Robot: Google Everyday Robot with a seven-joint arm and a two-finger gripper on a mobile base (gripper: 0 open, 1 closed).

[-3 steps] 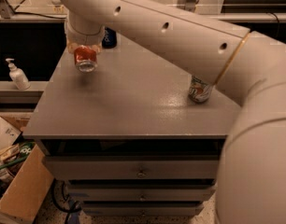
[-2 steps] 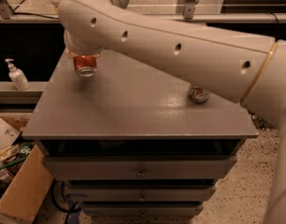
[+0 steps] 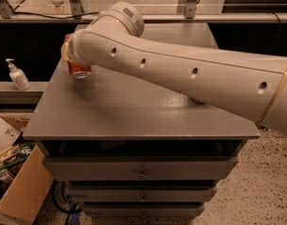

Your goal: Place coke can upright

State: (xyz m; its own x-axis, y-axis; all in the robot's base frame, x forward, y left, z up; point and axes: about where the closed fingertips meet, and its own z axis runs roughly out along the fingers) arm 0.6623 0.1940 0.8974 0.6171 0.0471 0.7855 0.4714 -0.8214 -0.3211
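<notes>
Camera view dominated by a white arm (image 3: 181, 74), slanting from the right edge up to the upper left and covering much of the tabletop's (image 3: 134, 116) far half. Beneath the arm at mid-right, a small dark sliver (image 3: 197, 100) on the surface, too hidden to name. Off the tabletop at left, a white pump bottle (image 3: 16, 74) on a lower ledge. Cardboard box (image 3: 19, 191) with clutter at lower left, drawers (image 3: 141, 172) below the front edge, speckled floor (image 3: 268, 186) at lower right.

Open grey surface across the whole near half, from the front edge back to the arm's shadow. Left edge near the coke can (image 3: 79, 69), with only a narrow strip of surface between.

Red coke can at the upper left of the frame, toward the tabletop's back-left corner, just under the arm's end. Long axis close to vertical, slightly tilted; silver rim at the lower end, upper part hidden by the arm. Touching the surface or just above it: cannot tell. At the can, the pincer (image 3: 67, 50), almost wholly behind the arm; clamped on the can.
</notes>
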